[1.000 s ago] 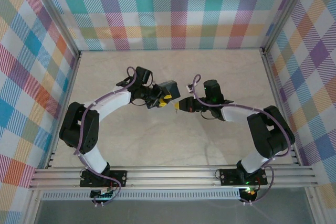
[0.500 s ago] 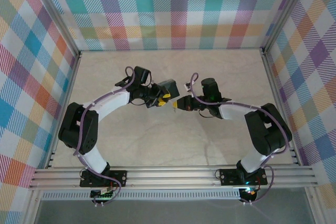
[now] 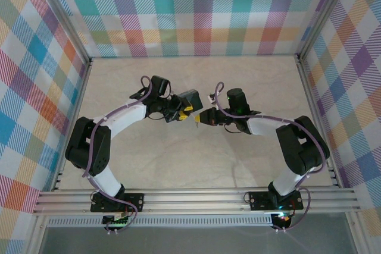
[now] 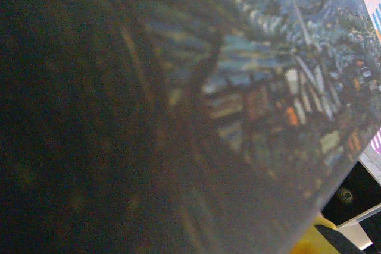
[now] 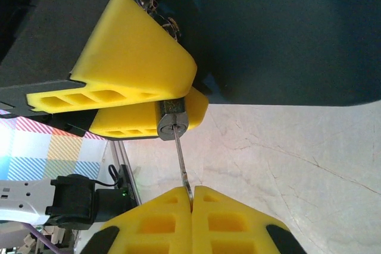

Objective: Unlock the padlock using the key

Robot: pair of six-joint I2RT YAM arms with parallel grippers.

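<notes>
- Top view: my left gripper (image 3: pixel 183 112) and right gripper (image 3: pixel 200 121) meet tip to tip above the middle of the table (image 3: pixel 250 81). The dark tin (image 3: pixel 191 98) is raised at the left tool. I can't read the lock work from here, as it is too small.
- Left wrist view: the tin's painted side sits right against the lens, with blue swirls and small yellow and orange patches. I can read no words or brand on it. One yellow fingertip (image 4: pixel 308 243) shows at the bottom edge.
- Right wrist view: the padlock (image 5: pixel 172 121) is pinched between the left tool's yellow fingers, just beside the tin, keyway facing me. My right fingers are pressed together on the key (image 5: pixel 182 165), whose tip sits at the keyway, apparently just entered.
- Progress, as I judge it: both grasps and the alignment are done. Seating the key fully, turning it and freeing the shackle are left. I can't tell whether the shackle is closed, and I see no lettering on the lock.
</notes>
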